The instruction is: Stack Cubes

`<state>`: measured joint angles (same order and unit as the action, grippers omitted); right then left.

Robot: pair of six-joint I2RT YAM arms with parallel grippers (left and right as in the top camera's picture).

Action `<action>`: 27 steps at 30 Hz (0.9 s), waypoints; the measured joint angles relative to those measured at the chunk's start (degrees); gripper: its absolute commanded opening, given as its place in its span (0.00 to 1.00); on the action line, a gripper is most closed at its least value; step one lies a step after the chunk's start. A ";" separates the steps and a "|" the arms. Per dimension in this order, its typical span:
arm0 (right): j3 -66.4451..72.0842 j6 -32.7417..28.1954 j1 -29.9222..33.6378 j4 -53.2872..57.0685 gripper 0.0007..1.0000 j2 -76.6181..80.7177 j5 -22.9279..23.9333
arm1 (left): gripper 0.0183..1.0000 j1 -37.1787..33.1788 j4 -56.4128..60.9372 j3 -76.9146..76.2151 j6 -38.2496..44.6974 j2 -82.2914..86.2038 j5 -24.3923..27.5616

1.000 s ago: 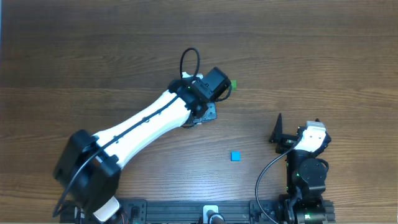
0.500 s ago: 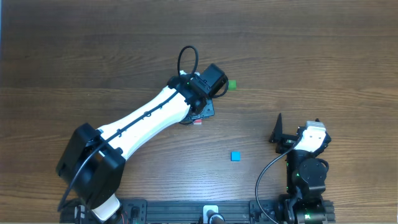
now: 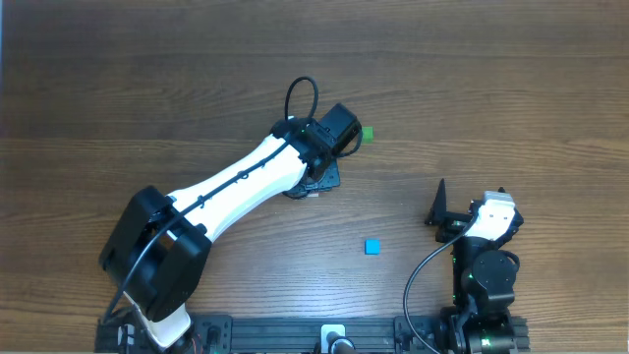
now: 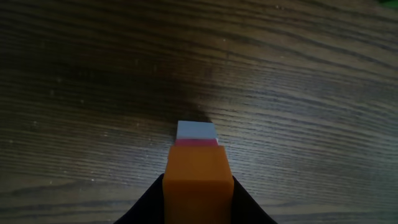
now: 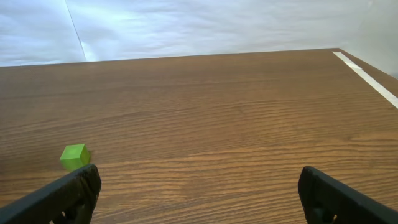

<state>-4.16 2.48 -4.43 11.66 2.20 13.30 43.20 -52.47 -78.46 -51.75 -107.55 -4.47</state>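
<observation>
The right gripper [image 5: 199, 190] rests by its base, fingers spread wide and empty. A small blue cube [image 3: 371, 246] lies at its 8 o'clock, with bare wooden table [image 3: 511, 88] all round. Farther out, the left gripper [image 4: 198, 196] clamps an orange cube [image 4: 198, 171], and a red-and-pale block [image 4: 197, 132] shows just past it. A green cube [image 3: 368, 133] sits near, at 2 o'clock.

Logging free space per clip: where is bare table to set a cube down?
Bare: the whole far strip beyond the green cube, and the patch between the blue cube and right hand. Crowded: around the left hand with its orange cube.
</observation>
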 measured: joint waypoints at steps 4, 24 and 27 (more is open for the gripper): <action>0.00 0.00 0.00 0.00 0.99 0.00 -0.02 | 0.12 0.00 0.00 0.00 0.15 0.00 0.24; 0.00 0.00 0.00 0.00 0.99 0.00 0.00 | 0.13 -0.33 0.00 -0.04 0.35 0.02 0.68; 0.00 0.00 0.00 0.00 0.99 0.00 -0.02 | 0.13 -0.33 0.00 -0.04 0.35 0.02 0.68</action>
<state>-4.16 2.48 -4.43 11.66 2.20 13.28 42.87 -52.47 -78.50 -51.40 -107.53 -3.79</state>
